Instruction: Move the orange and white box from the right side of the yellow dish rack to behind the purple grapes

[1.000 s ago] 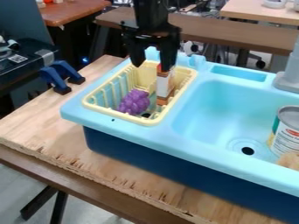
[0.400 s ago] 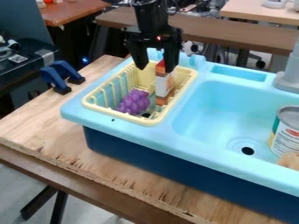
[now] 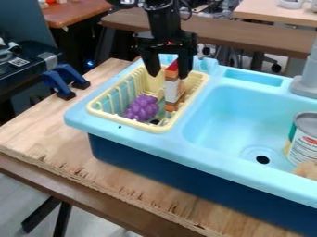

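Over the pale yellow basket (image 3: 124,120) in the camera view, the black gripper (image 3: 168,75) hangs released, its fingers spread apart, right at the top of an orange-and-white box (image 3: 173,90); whether they touch is unclear. The box stands in the basket near purple toy grapes (image 3: 142,108), beside the light blue sink basin (image 3: 217,115) holding a can (image 3: 306,141)
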Robot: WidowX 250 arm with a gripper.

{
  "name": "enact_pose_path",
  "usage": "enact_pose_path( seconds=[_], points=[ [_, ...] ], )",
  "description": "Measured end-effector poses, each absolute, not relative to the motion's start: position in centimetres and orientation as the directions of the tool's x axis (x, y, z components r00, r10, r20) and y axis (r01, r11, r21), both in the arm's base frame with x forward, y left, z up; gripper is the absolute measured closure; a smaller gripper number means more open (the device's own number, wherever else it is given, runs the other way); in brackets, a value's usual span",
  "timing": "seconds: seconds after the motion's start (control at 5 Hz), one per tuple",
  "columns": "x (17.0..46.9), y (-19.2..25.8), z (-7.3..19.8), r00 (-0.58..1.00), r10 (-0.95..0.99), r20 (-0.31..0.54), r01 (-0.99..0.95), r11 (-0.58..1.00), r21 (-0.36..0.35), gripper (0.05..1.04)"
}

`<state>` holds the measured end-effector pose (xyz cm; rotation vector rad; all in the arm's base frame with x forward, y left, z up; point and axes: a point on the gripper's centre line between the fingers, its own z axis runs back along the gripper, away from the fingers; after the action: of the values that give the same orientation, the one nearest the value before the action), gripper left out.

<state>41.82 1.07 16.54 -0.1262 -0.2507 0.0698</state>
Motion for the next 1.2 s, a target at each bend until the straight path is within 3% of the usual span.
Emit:
enact_pose_path(
  seconds=[0.4, 0.6, 1.0, 1.2],
  points=[
    [42.3, 0.3, 16.4, 0.955, 0.129, 0.266, -0.074, 0.975, -0.209, 0.675],
    [42.2, 0.0, 16.3, 0.954, 0.145, 0.262, -0.078, 0.965, -0.249, 0.685],
    [41.5, 0.4, 20.7, 0.966, 0.103, 0.236, -0.032, 0.958, -0.286, 0.685],
    [39.9, 1.6, 21.5, 0.974, 0.140, 0.177, -0.102, 0.972, -0.210, 0.685]
  ],
)
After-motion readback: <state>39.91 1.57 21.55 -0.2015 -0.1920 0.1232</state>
